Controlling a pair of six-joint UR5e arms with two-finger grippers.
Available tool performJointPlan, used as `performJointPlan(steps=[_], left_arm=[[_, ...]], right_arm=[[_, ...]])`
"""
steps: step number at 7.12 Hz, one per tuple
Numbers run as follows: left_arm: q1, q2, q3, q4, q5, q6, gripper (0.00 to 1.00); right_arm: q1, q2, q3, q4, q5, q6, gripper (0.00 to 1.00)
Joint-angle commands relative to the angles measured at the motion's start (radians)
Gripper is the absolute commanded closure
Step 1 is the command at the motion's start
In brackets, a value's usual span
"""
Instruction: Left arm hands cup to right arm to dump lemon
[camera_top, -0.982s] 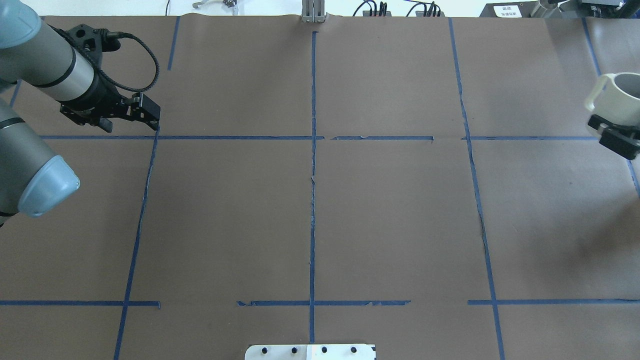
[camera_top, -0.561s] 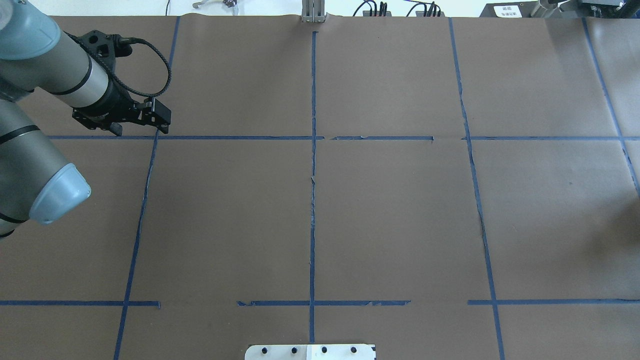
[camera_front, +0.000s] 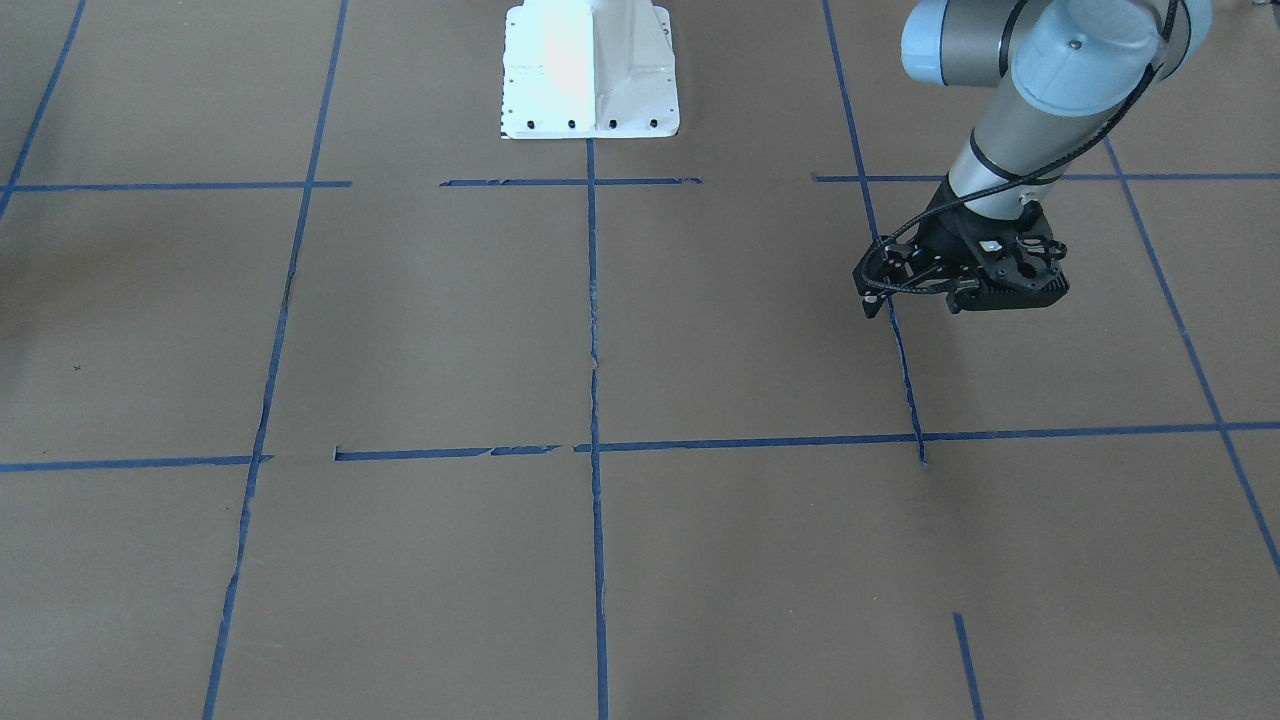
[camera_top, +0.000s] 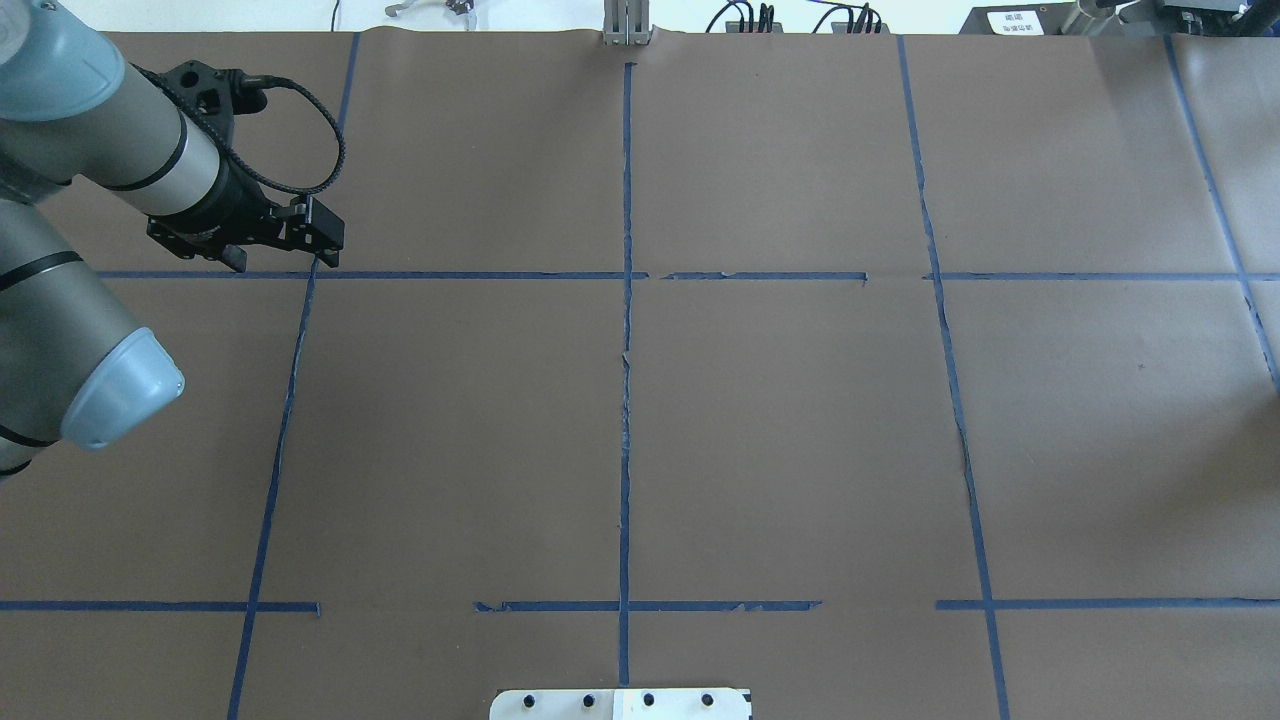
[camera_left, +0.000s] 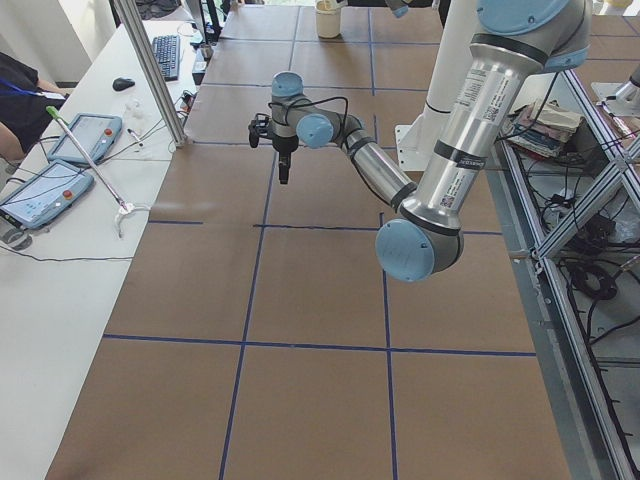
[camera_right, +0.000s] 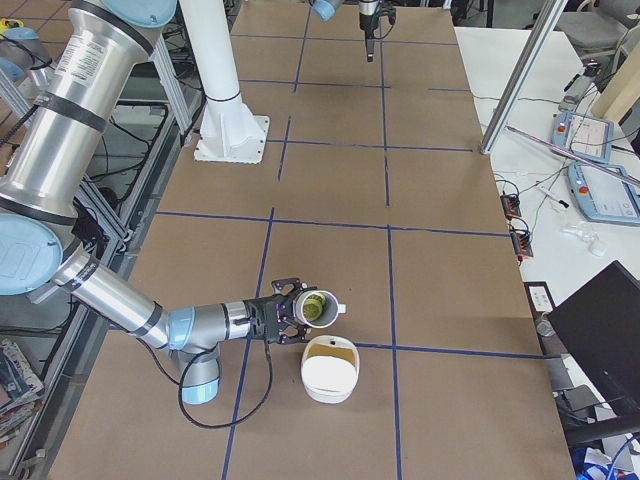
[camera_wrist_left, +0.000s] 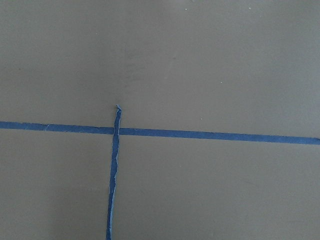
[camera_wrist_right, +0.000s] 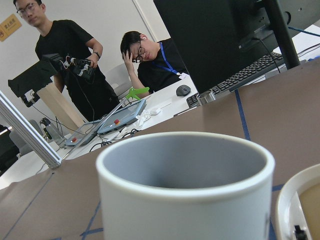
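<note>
My left gripper (camera_top: 280, 252) hangs open and empty over a blue tape crossing at the far left of the table. It also shows in the front view (camera_front: 912, 303); its wrist view shows only tape and brown paper. My right gripper (camera_right: 285, 318) is out of the overhead view. In the right side view it holds the white cup (camera_right: 318, 306) tilted, mouth up and outward, with the yellow-green lemon (camera_right: 312, 312) inside. In the right wrist view the cup (camera_wrist_right: 185, 190) fills the frame, held off the table. The lemon and the fingers are hidden there.
A white bowl (camera_right: 330, 372) stands on the table right beside the cup; its rim shows in the right wrist view (camera_wrist_right: 289, 200). Two operators (camera_wrist_right: 65, 60), a monitor and a keyboard are past the table's far edge. The robot's base plate (camera_front: 590, 110) is at the middle.
The right gripper with the cup left the overhead view past its right edge. The left arm moved a little to the right and then stopped.
</note>
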Motion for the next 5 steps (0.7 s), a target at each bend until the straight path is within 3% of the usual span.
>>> performJointPlan(steps=[1,5], left_arm=[[0.000,-0.001,-0.001,0.000,0.002,0.000,0.00],[-0.001,-0.001,-0.003,0.000,0.006,0.000,0.00]], right_arm=[[0.000,0.071,-0.012,0.016,-0.023,0.237,0.97],[0.000,0.081,-0.015,0.079,-0.101,0.576,0.97]])
